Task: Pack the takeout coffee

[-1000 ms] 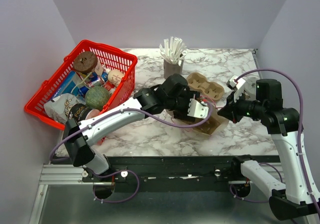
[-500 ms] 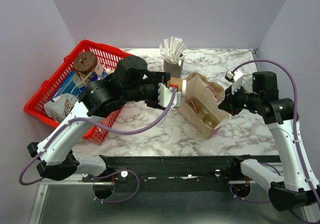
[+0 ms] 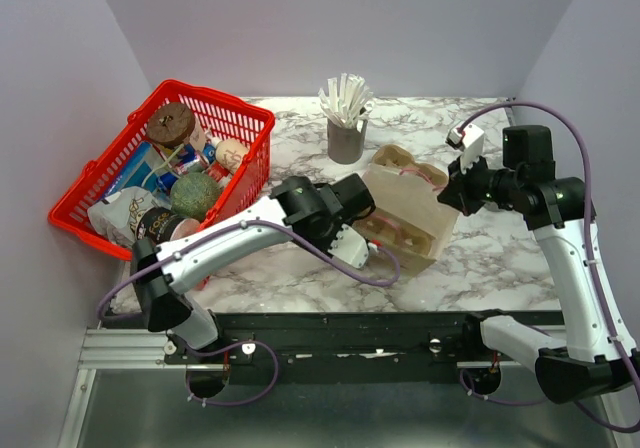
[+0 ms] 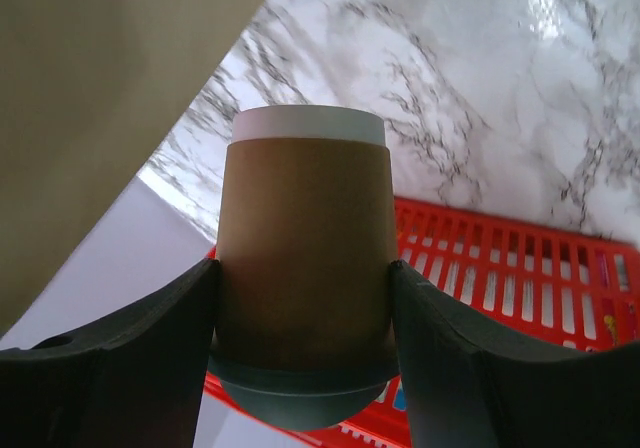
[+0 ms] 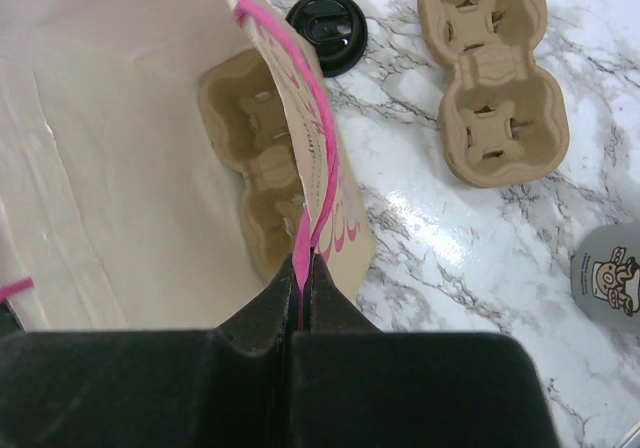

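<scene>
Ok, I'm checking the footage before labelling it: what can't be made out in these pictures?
Left wrist view: the cup has its mouth turned away, so its inside is unseen.
Top view: the cup is hidden under the left gripper.
Top view: the black lid does not show, apparently behind the paper bag.
Right wrist view: the bag's left part is cut off by the frame edge.

Bag [image 5: 120, 128] mouth open; carrier [image 5: 240, 158] lies inside.
</scene>
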`<action>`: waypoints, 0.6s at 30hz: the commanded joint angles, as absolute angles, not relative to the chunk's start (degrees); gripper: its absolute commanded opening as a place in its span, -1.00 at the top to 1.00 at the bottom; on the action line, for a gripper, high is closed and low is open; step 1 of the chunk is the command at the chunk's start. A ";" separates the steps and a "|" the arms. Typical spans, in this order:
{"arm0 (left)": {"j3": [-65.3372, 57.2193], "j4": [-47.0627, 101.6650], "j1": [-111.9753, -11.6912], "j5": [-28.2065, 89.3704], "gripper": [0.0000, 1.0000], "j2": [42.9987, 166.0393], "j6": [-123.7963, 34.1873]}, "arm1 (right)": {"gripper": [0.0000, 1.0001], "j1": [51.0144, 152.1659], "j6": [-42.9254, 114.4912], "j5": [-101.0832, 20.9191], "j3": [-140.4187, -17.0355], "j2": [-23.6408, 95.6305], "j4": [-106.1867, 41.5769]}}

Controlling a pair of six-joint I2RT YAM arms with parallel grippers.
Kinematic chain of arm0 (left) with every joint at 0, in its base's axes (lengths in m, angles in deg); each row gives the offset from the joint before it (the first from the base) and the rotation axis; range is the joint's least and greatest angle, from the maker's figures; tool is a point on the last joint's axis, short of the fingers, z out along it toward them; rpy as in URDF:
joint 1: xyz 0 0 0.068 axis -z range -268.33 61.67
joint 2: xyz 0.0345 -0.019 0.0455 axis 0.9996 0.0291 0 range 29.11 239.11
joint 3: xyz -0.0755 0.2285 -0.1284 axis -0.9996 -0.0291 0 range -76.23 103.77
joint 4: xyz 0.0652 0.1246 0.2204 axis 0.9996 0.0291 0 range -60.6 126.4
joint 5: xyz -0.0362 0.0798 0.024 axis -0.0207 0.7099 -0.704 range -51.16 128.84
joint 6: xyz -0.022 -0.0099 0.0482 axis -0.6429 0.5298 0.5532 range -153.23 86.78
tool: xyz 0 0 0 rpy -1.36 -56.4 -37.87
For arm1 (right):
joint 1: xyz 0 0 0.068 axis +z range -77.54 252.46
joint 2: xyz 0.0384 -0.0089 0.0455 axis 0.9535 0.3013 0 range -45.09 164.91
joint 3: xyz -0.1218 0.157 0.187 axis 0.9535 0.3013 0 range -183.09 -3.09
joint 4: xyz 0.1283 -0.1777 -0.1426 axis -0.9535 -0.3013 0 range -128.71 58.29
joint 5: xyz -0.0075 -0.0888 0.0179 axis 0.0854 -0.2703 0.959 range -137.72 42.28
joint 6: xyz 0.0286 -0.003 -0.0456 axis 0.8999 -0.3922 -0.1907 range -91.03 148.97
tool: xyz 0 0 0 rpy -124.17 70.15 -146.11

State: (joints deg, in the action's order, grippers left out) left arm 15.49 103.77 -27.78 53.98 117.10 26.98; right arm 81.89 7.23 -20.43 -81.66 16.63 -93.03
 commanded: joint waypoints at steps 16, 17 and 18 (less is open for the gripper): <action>7.79 116.24 -28.31 69.96 -0.05 137.31 15.38 | 0.99 80.64 -4.25 -27.23 -87.29 18.11 -98.77; 8.32 116.24 -28.22 69.43 -0.05 136.61 15.20 | 0.99 80.55 -4.60 -27.59 -87.12 17.50 -98.68; 9.11 116.33 -27.78 68.82 -0.06 135.65 15.12 | 0.99 80.55 -4.78 -27.94 -87.03 17.32 -98.68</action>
